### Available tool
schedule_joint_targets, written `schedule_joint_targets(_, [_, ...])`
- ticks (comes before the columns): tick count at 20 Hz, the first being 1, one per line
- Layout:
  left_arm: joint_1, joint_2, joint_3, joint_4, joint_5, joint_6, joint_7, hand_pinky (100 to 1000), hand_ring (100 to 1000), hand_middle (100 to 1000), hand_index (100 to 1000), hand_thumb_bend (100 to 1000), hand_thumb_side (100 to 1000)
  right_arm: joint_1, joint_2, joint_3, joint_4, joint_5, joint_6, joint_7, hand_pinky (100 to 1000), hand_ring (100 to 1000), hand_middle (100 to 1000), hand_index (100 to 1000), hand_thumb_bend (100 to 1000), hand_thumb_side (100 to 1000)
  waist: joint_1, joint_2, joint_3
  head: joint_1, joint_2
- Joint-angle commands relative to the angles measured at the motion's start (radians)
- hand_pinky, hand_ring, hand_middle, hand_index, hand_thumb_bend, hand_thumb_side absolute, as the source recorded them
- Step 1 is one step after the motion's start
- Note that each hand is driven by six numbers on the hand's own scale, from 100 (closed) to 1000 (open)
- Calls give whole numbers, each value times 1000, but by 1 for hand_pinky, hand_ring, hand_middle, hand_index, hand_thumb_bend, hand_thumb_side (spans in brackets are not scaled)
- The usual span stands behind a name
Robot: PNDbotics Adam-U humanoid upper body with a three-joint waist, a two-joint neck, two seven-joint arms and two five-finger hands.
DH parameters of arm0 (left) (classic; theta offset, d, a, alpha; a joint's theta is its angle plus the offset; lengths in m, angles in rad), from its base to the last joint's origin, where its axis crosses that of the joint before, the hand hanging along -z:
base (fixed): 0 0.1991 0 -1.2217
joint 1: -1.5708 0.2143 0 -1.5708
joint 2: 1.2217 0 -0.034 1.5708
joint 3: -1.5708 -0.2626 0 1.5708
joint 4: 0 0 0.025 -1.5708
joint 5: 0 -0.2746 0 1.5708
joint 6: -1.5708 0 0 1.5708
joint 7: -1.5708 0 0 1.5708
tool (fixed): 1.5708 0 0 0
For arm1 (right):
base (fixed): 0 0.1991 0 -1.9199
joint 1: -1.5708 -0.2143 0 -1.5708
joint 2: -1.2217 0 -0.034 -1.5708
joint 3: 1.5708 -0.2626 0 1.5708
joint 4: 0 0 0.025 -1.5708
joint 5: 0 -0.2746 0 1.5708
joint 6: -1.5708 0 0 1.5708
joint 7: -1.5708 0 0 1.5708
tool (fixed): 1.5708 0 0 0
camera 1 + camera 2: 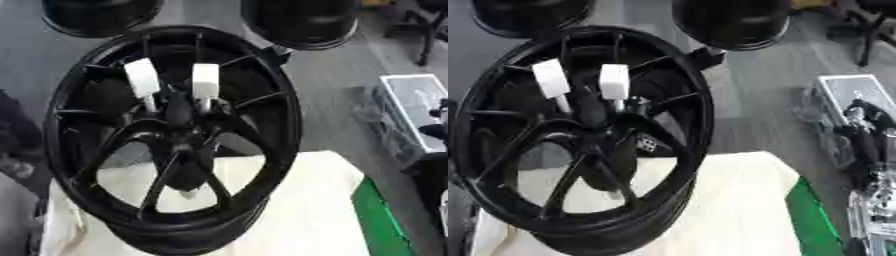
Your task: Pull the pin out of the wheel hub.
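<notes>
A black wheel hub (175, 135) lies face up over a cream-covered desk (306, 210), two white-handled pins (205, 80) seated above its centre. The right robot hand (866, 135) is seen well right of the hub, its fingers' state unclear.

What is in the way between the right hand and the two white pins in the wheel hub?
Nothing visible. The right hand sits at the right edge, apart from the wheel hub. The white pins stick out near its centre, uncovered.
</notes>
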Motion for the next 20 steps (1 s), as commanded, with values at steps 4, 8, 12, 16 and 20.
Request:
schedule_joint_targets(4, [-5,12,7,-12,2,2,7,487,477,568,655,731,297,-4,-10,-1,-9,4,0,-1,667,507,617,762,100,666,2,-17,0,-1,-2])
schedule_joint_targets(8, [-6,13,8,-6,15,15,24,488,494,592,690,500,100,-4,-9,-3,-8,4,0,-3,667,507,617,762,100,669,2,-17,-1,-5,-2])
schedule_joint_targets(12, [-6,29,12,-12,28,30,100,491,495,587,664,362,100,-6,-11,-2,-7,3,0,-3,666,507,617,762,100,668,4,-16,-4,-5,-2])
schedule_joint_targets(16, [-2,150,-22,-88,100,-9,116,493,501,597,666,389,100,-8,-15,0,-5,4,1,-2,666,507,617,762,100,672,11,-15,-9,-5,-2])
schedule_joint_targets(20, [-6,407,-92,-174,187,-117,92,498,517,624,687,432,100,-10,-24,-1,-4,9,3,-1,667,507,617,762,100,670,24,-15,-22,-7,-2])
